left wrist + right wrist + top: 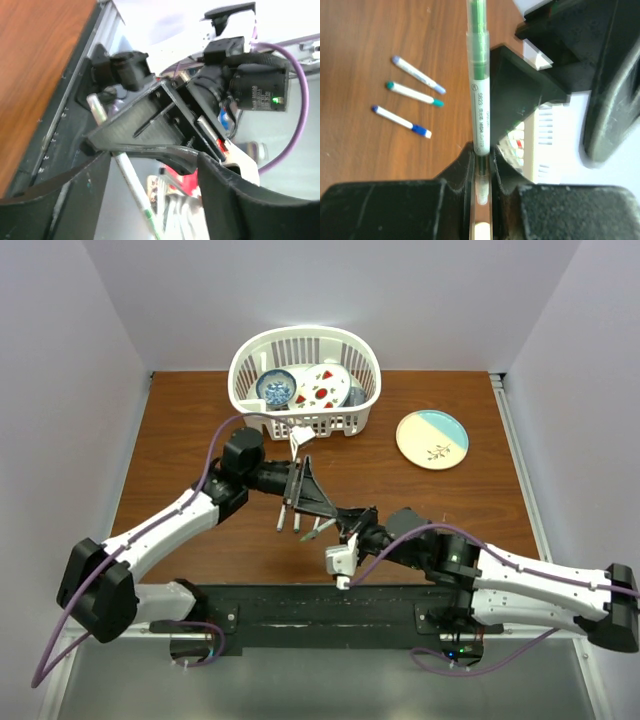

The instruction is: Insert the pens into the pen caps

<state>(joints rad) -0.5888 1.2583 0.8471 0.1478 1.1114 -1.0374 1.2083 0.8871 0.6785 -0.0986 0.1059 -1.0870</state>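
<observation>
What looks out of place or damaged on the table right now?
Nothing stands out. Three pens lie side by side on the table, none visibly broken, and the right hand grips a green highlighter squarely.

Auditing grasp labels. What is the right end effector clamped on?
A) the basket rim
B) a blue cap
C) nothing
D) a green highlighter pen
D: the right wrist view shows the right end effector shut on the green highlighter pen, whose barrel sticks straight out of the grip.
</observation>
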